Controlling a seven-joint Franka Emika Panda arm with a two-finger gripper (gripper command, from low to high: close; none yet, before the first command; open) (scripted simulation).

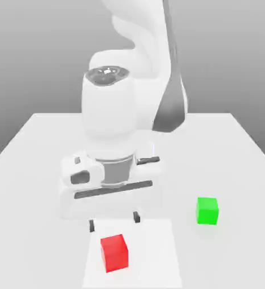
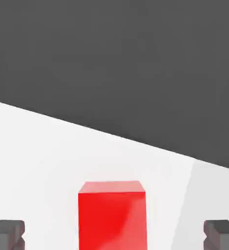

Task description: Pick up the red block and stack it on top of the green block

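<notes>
The red block (image 1: pixel 114 252) lies on the white table near the front edge. Just above and behind it hangs my gripper (image 1: pixel 114 221), open, its two dark fingertips (image 1: pixel 92 225) spread wider than the block. In the hand view the red block (image 2: pixel 112 215) sits centred between the two fingertips (image 2: pixel 7 233), with a gap on each side and nothing held. The green block (image 1: pixel 207 210) rests on the table toward the exterior view's right, apart from the red one.
The white table (image 1: pixel 38 152) stretches out around the arm, whose bulky white body (image 1: pixel 114 113) rises over the middle of it. A slightly brighter patch of table (image 1: pixel 157 254) surrounds the red block.
</notes>
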